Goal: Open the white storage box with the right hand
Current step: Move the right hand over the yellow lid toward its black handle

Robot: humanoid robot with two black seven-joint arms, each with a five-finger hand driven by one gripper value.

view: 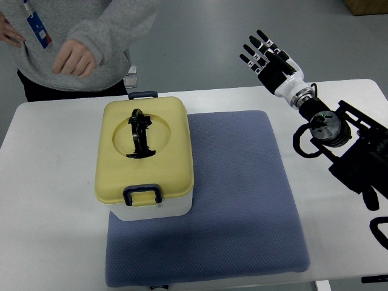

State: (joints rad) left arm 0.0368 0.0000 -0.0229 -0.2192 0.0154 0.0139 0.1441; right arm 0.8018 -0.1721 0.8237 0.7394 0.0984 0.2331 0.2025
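A white storage box [148, 206] with a pale yellow lid [145, 151] sits on the left part of a blue-grey mat [242, 200]. A black handle [139, 134] stands upright on the lid, and dark blue latches show at its near side [143, 194] and far side [143, 95]. The lid is down. My right hand [267, 57] is raised beyond the table's far edge, well to the right of the box, fingers spread and holding nothing. Its black arm [339, 139] comes in from the right edge. No left arm shows.
The white table [48, 200] carries the mat and box. A person in a grey sweater [85, 42] stands at the far left behind the table, one hand [74, 59] hanging near the box's far side. Grey floor lies beyond.
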